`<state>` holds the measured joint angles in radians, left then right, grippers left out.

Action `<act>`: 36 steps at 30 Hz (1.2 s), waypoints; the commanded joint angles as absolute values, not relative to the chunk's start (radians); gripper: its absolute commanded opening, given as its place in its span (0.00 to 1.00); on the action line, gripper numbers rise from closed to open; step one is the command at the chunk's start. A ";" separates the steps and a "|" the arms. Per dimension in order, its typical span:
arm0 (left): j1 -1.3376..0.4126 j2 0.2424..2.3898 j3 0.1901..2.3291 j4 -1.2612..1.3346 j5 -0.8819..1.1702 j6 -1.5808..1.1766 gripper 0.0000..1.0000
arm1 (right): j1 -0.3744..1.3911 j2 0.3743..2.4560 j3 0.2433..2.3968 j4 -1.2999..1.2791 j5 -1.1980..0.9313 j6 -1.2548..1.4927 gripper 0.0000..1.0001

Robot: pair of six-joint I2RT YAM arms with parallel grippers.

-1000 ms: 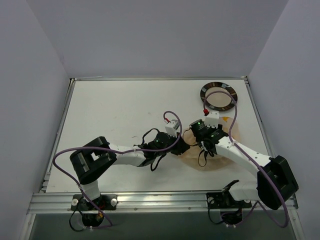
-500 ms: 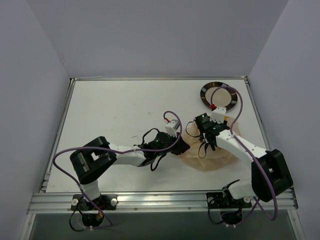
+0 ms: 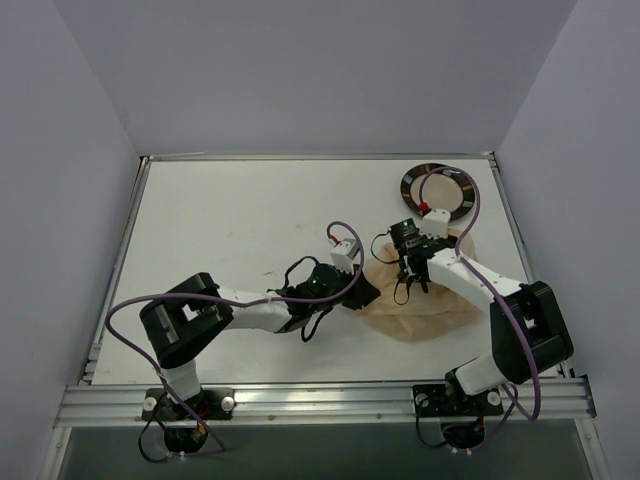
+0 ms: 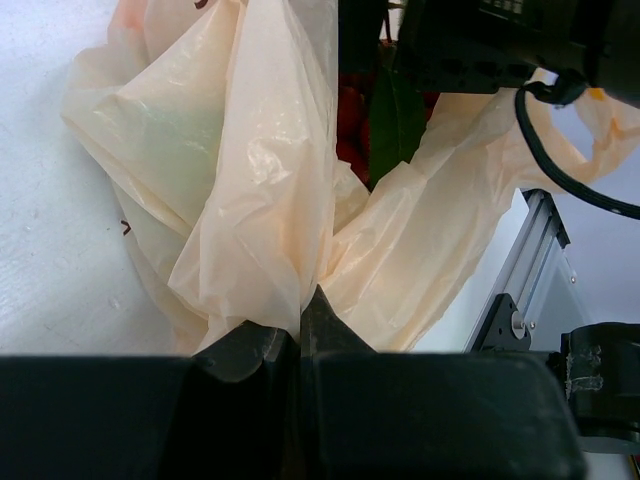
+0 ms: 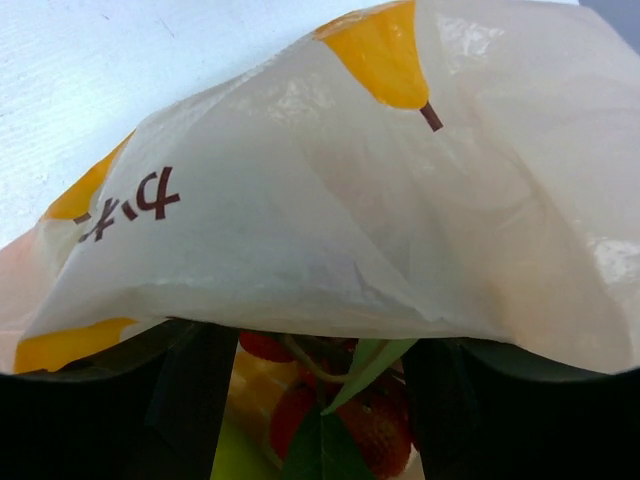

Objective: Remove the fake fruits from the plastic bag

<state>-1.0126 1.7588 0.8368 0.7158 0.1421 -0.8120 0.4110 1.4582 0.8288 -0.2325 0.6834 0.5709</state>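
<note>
The fake fruits [image 4: 350, 115] sit inside the plastic bag [image 3: 430, 312], which lies on the tabletop [image 3: 240, 220] toward 4 o'clock in the top view. The left hand [image 4: 302, 305] is clamped tight on a fold at the bag's 9 o'clock edge. The right hand [image 3: 400, 250], at the bag's 11 o'clock edge, is the farther of the 2. Its jaws stand apart either side of the red berry cluster [image 5: 345, 420] (a bag flap drapes over them), which lies straight ahead. Whether they press on it I cannot tell.
</note>
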 commanded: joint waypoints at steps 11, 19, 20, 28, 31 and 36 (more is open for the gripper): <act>-1.008 1.717 0.851 0.762 0.160 -0.790 0.02 | 0.437 1.453 0.864 -0.233 0.794 0.551 0.00; -1.003 1.677 0.882 0.721 0.133 -0.769 0.02 | 0.546 1.169 0.841 -0.209 0.721 0.535 0.00; -1.003 1.663 0.885 0.715 0.129 -0.769 0.02 | 0.548 1.142 0.841 -0.196 0.709 0.529 0.00; -1.002 1.647 0.951 0.676 0.095 -0.767 0.02 | 0.549 0.905 0.842 -0.219 0.548 0.528 0.00; -1.000 1.643 0.980 0.669 0.087 -0.773 0.02 | 0.549 0.841 0.821 -0.242 0.488 0.563 0.00; -0.999 1.626 0.974 0.646 0.031 -0.764 0.02 | 0.551 0.721 0.791 -0.239 0.384 0.589 0.00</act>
<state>-1.0058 1.6897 0.9348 0.6487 0.0841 -0.7853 0.5507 0.7837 0.7940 -0.2363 0.4713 0.5560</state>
